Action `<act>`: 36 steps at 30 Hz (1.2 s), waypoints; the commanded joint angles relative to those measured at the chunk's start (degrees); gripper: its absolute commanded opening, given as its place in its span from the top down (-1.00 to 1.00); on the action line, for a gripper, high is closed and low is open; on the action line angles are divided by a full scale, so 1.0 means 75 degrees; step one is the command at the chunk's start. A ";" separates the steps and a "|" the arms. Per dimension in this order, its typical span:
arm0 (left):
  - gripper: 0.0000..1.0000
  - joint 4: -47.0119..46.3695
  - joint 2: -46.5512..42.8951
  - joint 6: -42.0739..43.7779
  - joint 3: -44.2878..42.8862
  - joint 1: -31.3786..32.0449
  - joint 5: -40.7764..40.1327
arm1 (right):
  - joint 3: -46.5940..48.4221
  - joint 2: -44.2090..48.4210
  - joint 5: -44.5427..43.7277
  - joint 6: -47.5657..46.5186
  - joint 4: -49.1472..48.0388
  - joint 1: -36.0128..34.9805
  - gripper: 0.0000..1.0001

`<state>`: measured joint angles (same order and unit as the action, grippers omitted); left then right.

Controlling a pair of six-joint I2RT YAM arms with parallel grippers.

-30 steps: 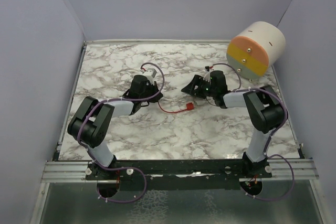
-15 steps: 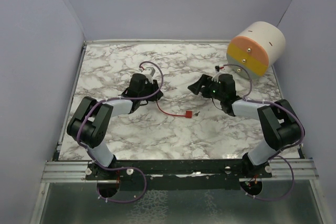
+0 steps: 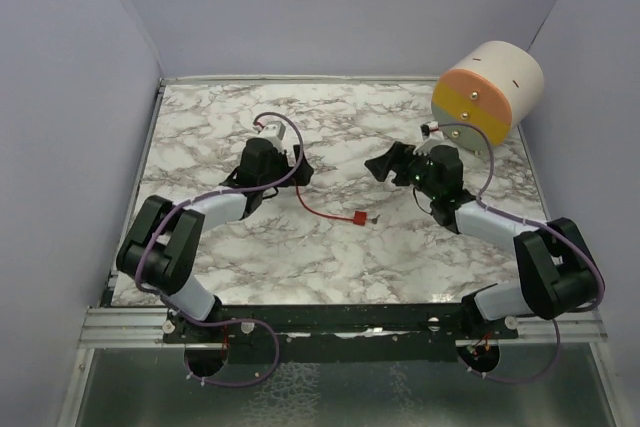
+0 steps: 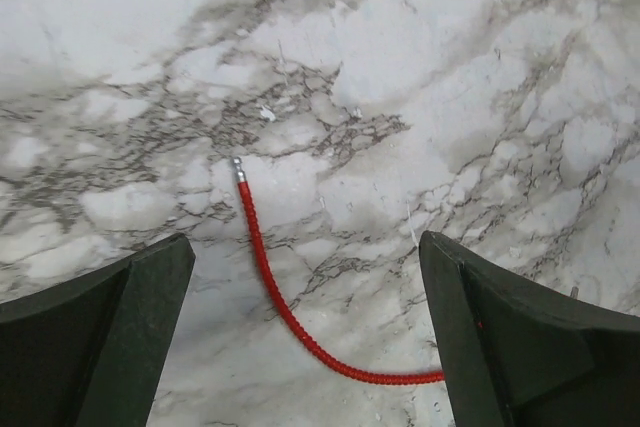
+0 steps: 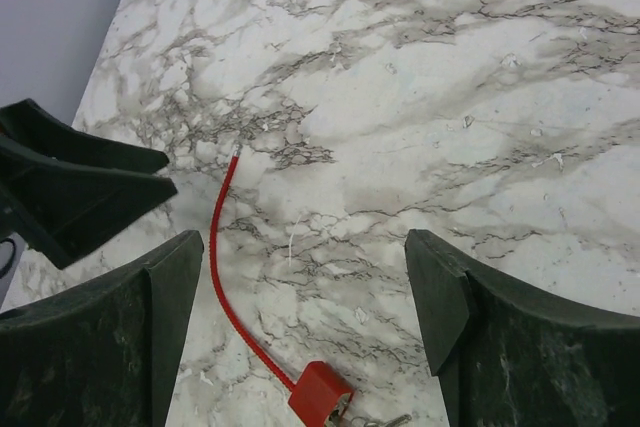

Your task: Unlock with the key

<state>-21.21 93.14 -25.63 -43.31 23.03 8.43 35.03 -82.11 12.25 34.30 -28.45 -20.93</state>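
A small red padlock (image 3: 357,217) lies on the marble table (image 3: 330,122) between the arms, its thin red cable (image 3: 318,206) trailing left. A small metal key (image 5: 382,420) shows at the padlock's (image 5: 320,394) keyhole end; whether it is in the lock, I cannot tell. My left gripper (image 3: 297,171) hangs open just over the cable's free end (image 4: 238,163), with the cable (image 4: 290,317) lying loose on the table between its fingers. My right gripper (image 3: 381,165) is open too, up and right of the padlock, holding nothing. The cable (image 5: 222,287) curves past its left finger.
A cylinder with an orange and yellow face (image 3: 474,109) stands at the table's back right corner. Grey walls close in the table on three sides. The left gripper's dark fingers (image 5: 70,177) show at the left of the right wrist view.
My left gripper went from shut to wide open, letting go of the cable, and drew back a little. The right arm pulled away to the right and opened wider. The padlock slid slightly nearer.
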 commanded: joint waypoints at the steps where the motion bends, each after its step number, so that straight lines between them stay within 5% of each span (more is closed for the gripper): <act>1: -0.98 -0.0150 -0.1314 -0.0252 0.0368 -0.0082 -0.1560 | -0.0253 0.0566 -0.0465 -0.0362 0.0180 0.0014 -0.66; 10: -0.98 0.0551 -0.3374 -0.0963 0.1380 -0.0094 -0.3619 | -0.0726 0.1548 -0.1351 -0.0285 0.0651 0.0015 -0.67; 17: -0.98 0.0640 -0.4744 -0.1048 0.2230 -0.0093 -0.4053 | -0.1037 0.2682 -0.2246 -0.0104 0.1743 0.0016 -0.67; 27: -0.98 0.1423 -0.5361 -0.1511 0.2341 -0.0086 -0.4789 | -0.1838 0.3574 -0.2405 0.0239 0.2044 0.0013 -0.67; 36: -0.98 0.0782 -0.5582 -0.1429 0.2649 -0.0082 -0.4517 | -0.1827 0.3387 -0.2360 0.0122 0.2209 0.0016 -0.67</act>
<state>-12.75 51.83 -36.27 -23.79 22.57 -24.93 20.18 -55.90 -3.68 35.31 -13.45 -20.93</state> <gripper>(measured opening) 0.988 0.834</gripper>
